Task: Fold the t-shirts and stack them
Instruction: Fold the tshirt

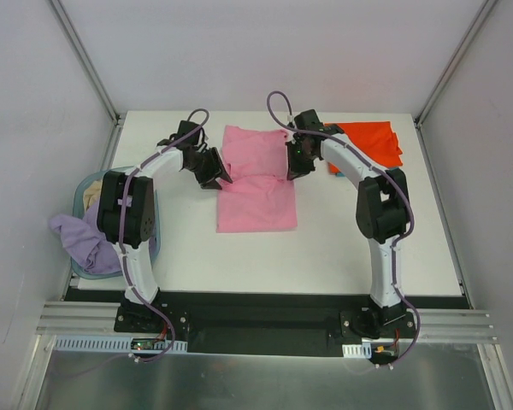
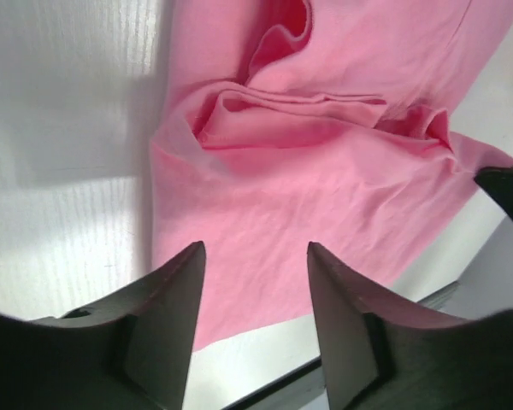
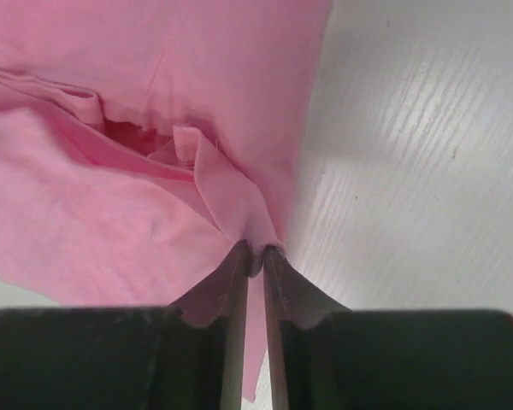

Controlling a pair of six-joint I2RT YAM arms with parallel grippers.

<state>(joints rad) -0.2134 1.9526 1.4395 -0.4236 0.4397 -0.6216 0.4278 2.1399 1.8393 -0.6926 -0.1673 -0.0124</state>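
Top external, pink t-shirt [image 1: 256,203] creased mid-length, right end effector [image 3: 254,251] pinching its edge, left end effector [image 2: 255,249] released.

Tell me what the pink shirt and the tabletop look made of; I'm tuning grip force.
Pink shirt: soft matte cloth, perhaps cotton; it creases and bunches where the right gripper pinches it. Tabletop: hard white board, faint sheen, fine grain lines; laminate or painted wood, unclear.
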